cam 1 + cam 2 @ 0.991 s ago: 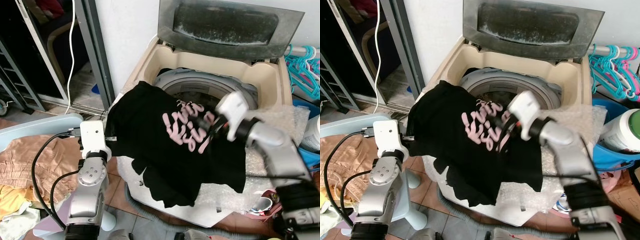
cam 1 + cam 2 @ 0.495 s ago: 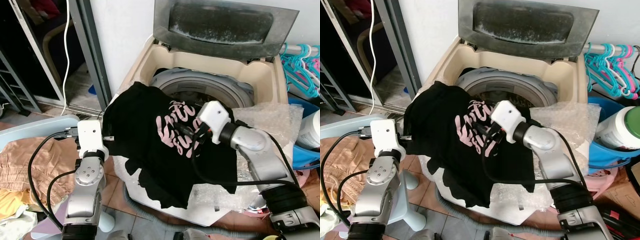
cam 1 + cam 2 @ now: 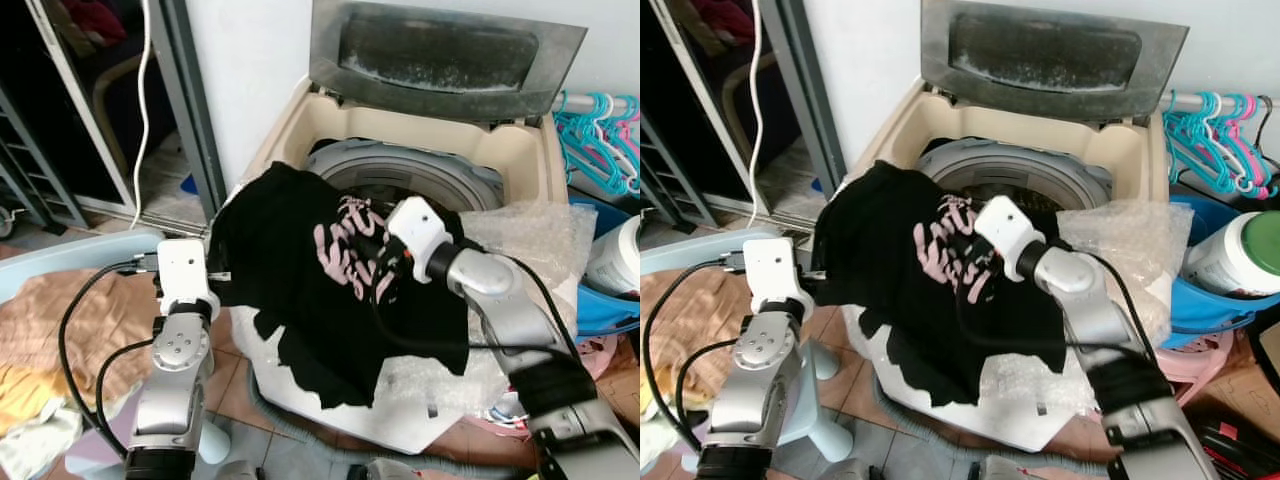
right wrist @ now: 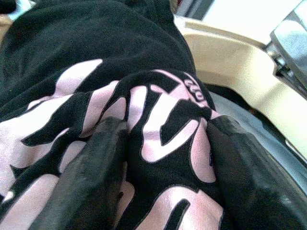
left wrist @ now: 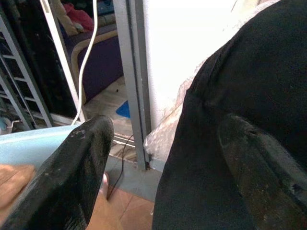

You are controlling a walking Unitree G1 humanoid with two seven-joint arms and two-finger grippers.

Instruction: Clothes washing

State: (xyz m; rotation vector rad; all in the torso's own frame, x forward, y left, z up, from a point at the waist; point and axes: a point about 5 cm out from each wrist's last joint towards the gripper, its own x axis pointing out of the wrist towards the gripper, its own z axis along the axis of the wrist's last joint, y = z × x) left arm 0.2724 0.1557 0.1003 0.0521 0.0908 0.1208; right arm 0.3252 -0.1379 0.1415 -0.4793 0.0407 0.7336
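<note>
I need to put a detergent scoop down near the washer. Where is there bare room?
The bubble wrap on the washer's right rim, between the drum opening and the blue basin, is bare. The front-left rim is crowded: the black T-shirt drapes it, pinched by the right gripper.

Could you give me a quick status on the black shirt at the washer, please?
Right gripper pinching a fold of the black T-shirt. Left gripper open at its edge. Shirt draped over washing machine rim, lid up. Bubble wrap on the rim.
</note>
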